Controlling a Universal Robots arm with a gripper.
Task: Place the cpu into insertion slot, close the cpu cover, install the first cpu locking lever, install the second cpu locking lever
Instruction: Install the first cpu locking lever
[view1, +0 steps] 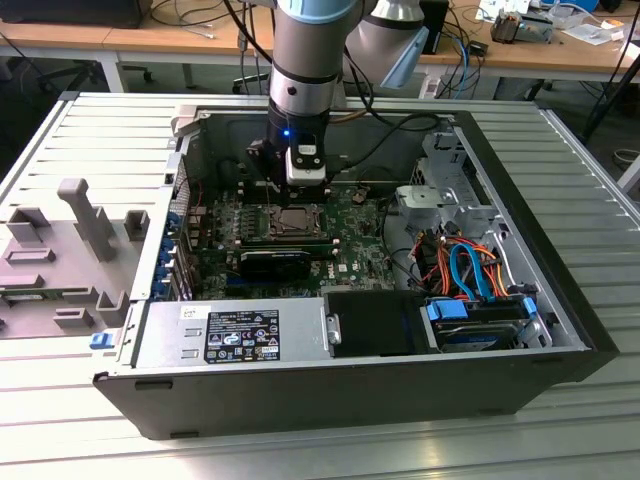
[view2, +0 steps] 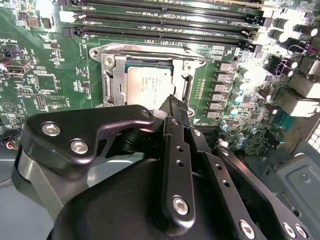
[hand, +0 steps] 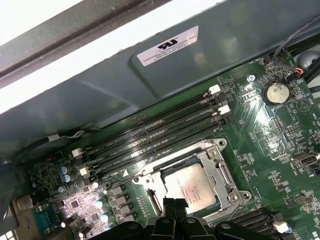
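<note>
Second wrist view, closed tool (view2: 172, 105) over cpu (view2: 147, 85) in insertion slot (view2: 111, 82), memory slots (view2: 165, 22) beside

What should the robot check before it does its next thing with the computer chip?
1. The cpu lies flat in the insertion slot: ok.
2. The cpu cover is down around the cpu: ok.
3. The cover is locked down: cannot tell.
4. The gripper is shut and holds nothing: ok.
5. The gripper is close over the slot's edge: ok.
</note>
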